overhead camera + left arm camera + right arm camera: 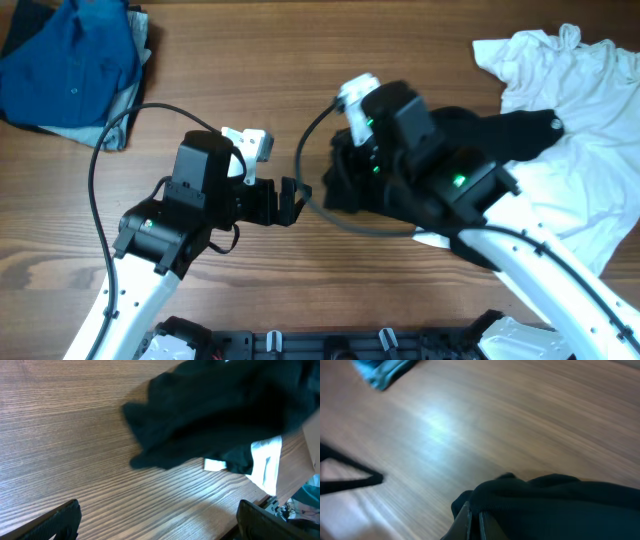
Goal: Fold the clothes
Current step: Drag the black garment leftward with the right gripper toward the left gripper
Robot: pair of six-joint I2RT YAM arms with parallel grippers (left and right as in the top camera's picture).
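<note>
The black T-shirt (522, 130) hangs bunched from my right arm, just right of the table's middle. In the right wrist view my right gripper (474, 521) is shut on a fold of the black T-shirt (560, 505), and the cloth drapes over the fingers. My left gripper (294, 201) stands open a little left of the bunch and holds nothing. In the left wrist view the black T-shirt (215, 415) lies ahead of my left gripper (160, 527), apart from both fingers, with part of the white T-shirt showing from under its lower edge.
A white T-shirt (585, 120) is spread at the right of the table, partly under the black one. A blue buttoned shirt (75, 65) lies on a pile at the back left. Bare wood lies between them. The table's front edge (252, 502) is well away from the left gripper.
</note>
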